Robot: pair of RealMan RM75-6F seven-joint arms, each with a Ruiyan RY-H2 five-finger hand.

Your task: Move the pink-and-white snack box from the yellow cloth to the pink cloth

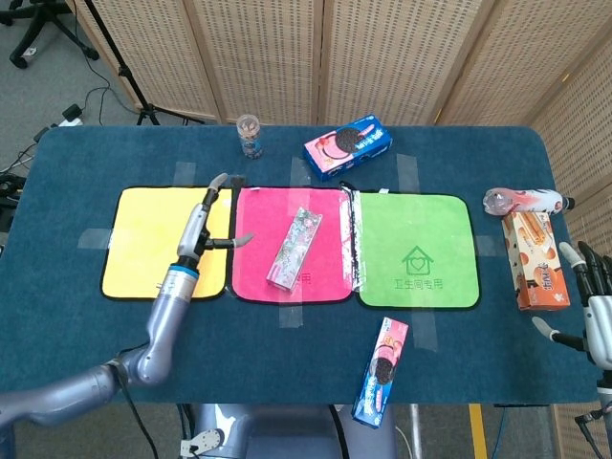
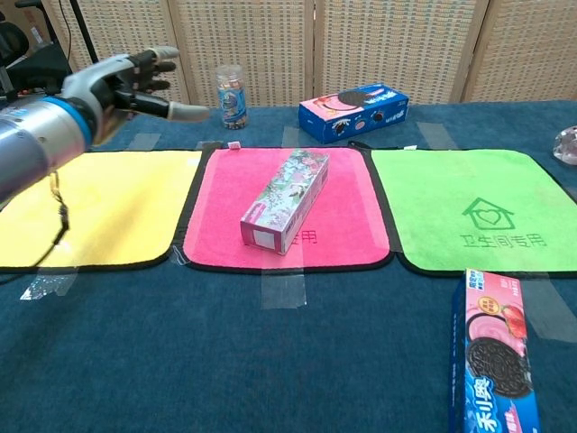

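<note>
The left hand (image 1: 203,225) hovers over the yellow cloth (image 1: 143,244), fingers spread and empty; the snack box (image 1: 294,248) lies to its right on the pink cloth (image 1: 258,273), apart.

Right hand (image 1: 595,304) (apparently empty) partly beyond frame edge.
</note>
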